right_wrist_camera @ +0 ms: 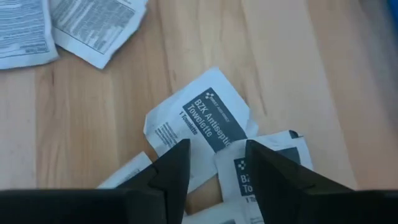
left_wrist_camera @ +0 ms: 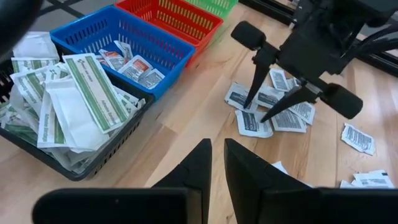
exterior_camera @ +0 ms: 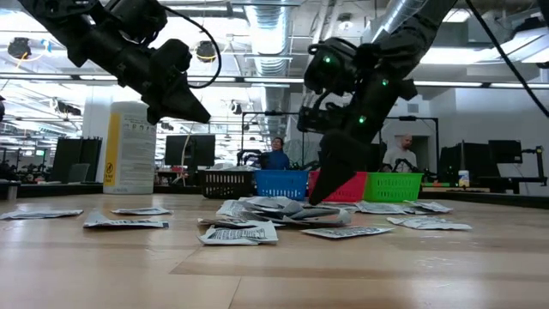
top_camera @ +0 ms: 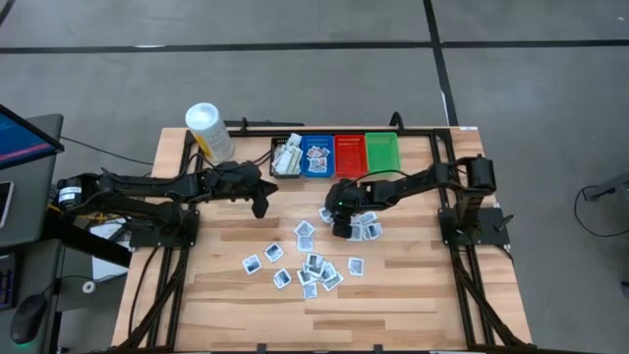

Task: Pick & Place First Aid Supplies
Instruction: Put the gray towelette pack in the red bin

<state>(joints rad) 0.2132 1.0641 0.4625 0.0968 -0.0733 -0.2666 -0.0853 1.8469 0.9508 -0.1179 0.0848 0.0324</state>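
Observation:
Several first aid supplies, small white packets, lie flat on the wooden table: one group (top_camera: 314, 267) near the middle, another (top_camera: 368, 229) under my right arm. My right gripper (top_camera: 341, 228) points steeply down over that second group, open, its fingers standing either side of a white packet (right_wrist_camera: 205, 115) printed "BZK Antiseptic Towelette", which lies overlapping a second such packet (right_wrist_camera: 292, 155). My left gripper (top_camera: 260, 206) hangs above the table in front of the black bin (top_camera: 287, 155). Its fingers (left_wrist_camera: 202, 162) are a narrow gap apart with nothing between them. My right gripper (left_wrist_camera: 256, 113) comes from above, slanting down, with its open fingertips (left_wrist_camera: 247, 106) low over the overlapping packets. Whether the tips touch a packet, I cannot tell. The packets lie flat on the table.
Along the far edge stands a row of bins: black with larger green-striped packets (left_wrist_camera: 81, 93), blue (top_camera: 316, 154) with a few small packets, red (top_camera: 350, 152), green (top_camera: 382, 150). A white tub (top_camera: 209, 131) with a yellow label stands at the far left. More loose packets (top_camera: 252, 263) lie toward the near left.

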